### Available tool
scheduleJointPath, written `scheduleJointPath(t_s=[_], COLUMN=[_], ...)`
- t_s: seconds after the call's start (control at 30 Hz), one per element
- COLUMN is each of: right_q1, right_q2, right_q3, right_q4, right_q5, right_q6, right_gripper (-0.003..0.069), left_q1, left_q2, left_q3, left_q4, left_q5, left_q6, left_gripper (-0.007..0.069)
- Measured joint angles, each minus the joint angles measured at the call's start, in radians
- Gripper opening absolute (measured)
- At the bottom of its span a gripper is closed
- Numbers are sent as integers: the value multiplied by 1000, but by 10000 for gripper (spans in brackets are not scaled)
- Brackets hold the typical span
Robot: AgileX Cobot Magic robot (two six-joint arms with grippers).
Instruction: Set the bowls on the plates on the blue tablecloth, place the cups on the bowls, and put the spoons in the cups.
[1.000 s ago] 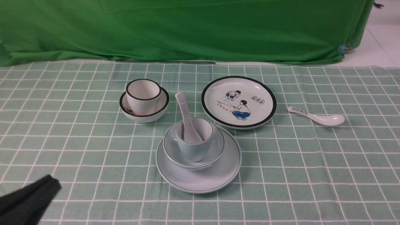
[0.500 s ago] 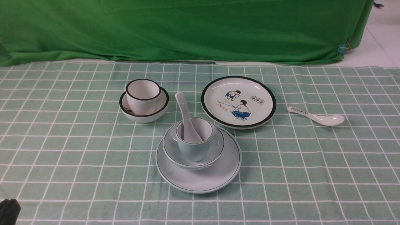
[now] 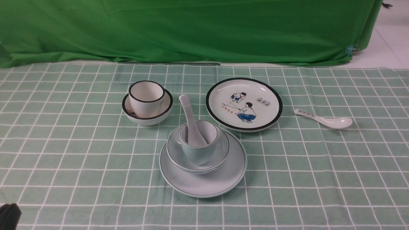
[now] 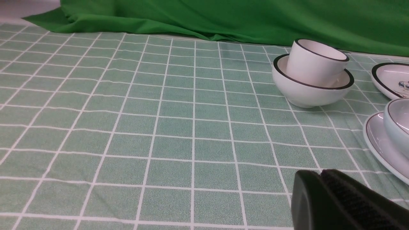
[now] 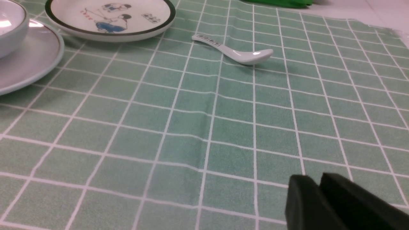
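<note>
On the blue tablecloth [image 3: 80, 143] the white black-rimmed cup [image 3: 146, 95] stands in the white black-rimmed bowl [image 3: 147, 119], which rests directly on the cloth. The pale blue plate [image 3: 204, 185] carries the pale blue bowl [image 3: 223, 150], the pale blue cup [image 3: 198, 153] and the plain spoon [image 3: 187, 108]. The cartoon plate [image 3: 223, 92] is bare. To its right lies the marked spoon [image 3: 332, 121]. My left gripper [image 4: 320, 172] is shut and empty at the near left corner [image 3: 8, 215]. My right gripper [image 5: 319, 179] hovers well short of the marked spoon [image 5: 236, 52], tips slightly apart, holding nothing.
A bright green backdrop cloth [image 3: 191, 28] hangs along the far edge of the table. White floor [image 3: 389, 41] shows past it at the far right. The tablecloth runs out to both sides of the dishes.
My left gripper has drawn back toward the near left corner, leaving only its tip in the front view. The dishes and spoons have not moved.
</note>
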Motion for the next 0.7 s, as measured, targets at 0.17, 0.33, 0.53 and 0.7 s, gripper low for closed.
scheduleJointPath(t_s=[0.17, 0.33, 0.53, 0.7], right_q1=[0, 0, 0, 0], right_q2=[0, 0, 0, 0], right_q3=[0, 0, 0, 0], right_q4=[0, 0, 0, 0], right_q5=[0, 0, 0, 0], right_q6=[0, 0, 0, -1], right_gripper=[121, 128, 138, 140], left_q1=[1, 1, 1, 1], left_q2=[0, 0, 0, 0], left_q3=[0, 0, 0, 0], left_q4=[0, 0, 0, 0], left_q5=[0, 0, 0, 0], left_q6=[0, -3, -3, -3], left_gripper=[13, 13, 13, 13])
